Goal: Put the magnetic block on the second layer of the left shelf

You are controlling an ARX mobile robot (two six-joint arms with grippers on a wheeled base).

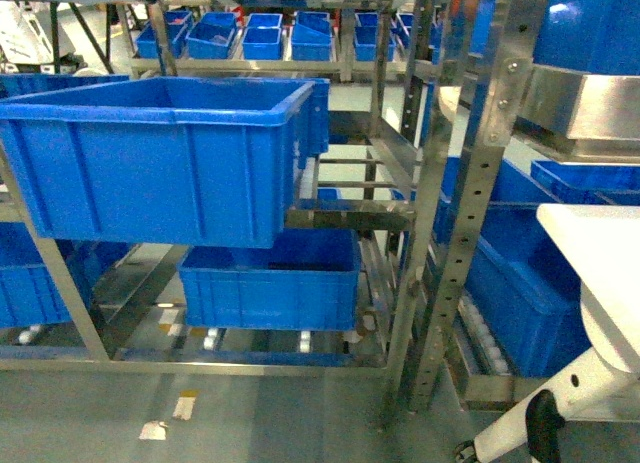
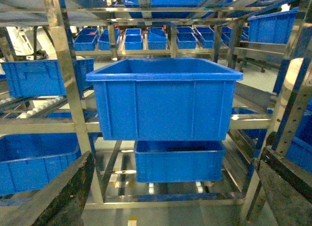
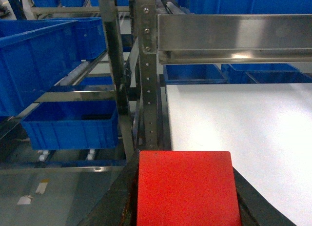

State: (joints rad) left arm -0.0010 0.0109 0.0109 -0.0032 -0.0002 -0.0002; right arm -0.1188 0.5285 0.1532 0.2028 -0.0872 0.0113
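Gripping the magnetic block (image 3: 187, 189) between its two dark fingers (image 3: 119, 199), the right hand (image 3: 187, 206) fills the bottom of the right wrist view; the block shows one flat, smooth, bright red face with slightly rounded upper corners, pressed on both sides. Just beyond it spreads a plain white tabletop (image 3: 234, 113), matte and even, with a brushed steel rail (image 3: 234, 38) running above.

The left hand (image 2: 170, 206) stands open and holds nothing: its rough, worn dark fingers (image 2: 63, 196) sit far apart at the lower corners of the left wrist view. Between them rises the left shelf (image 2: 66, 89), a frame of shiny stainless posts and flat rails, some posts punched with rows of small holes. White rollers (image 2: 29, 111) line a sloping track at its left.

A large blue bin (image 1: 160, 153) of ribbed moulded plastic, rectangular with a thick rolled rim, rests on a middle level of the shelf. A lower blue bin (image 1: 270, 283) sits beneath it near the grey floor (image 1: 200, 423), where small paper scraps (image 1: 170, 418) lie.
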